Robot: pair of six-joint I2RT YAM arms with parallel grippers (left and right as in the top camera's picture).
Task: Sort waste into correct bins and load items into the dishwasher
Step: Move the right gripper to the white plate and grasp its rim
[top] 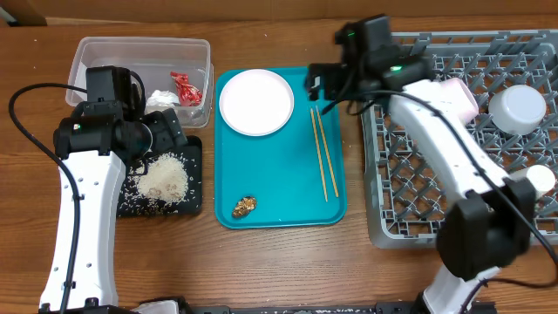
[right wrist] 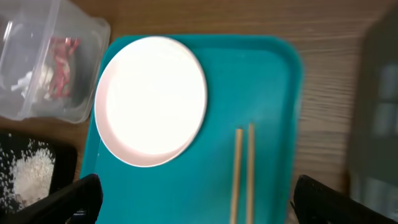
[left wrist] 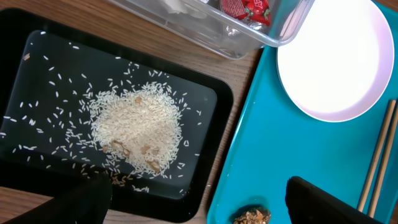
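Note:
The clear tub (top: 100, 52) holds the red wrapper (top: 186, 87) and the white tissue (top: 161, 98). Rice (left wrist: 134, 124) lies heaped in the black tray (left wrist: 37, 56). The brown scrap (top: 245, 206), the white-pink plate (top: 255, 102) and two chopsticks (top: 324, 153) lie on the teal tray (top: 279, 174). My left gripper (left wrist: 196, 202) is open and empty, above the black tray's right edge; it also shows in the overhead view (top: 166, 133). My right gripper (top: 327, 83) is open and empty over the teal tray's far right corner.
The grey dish rack (top: 410, 174) stands at the right and holds a white bowl (top: 517, 109), a pale pink bowl (top: 458, 92) and a white cup (top: 540, 179). The tub, black tray and teal tray sit close together on the wooden table (top: 288, 262).

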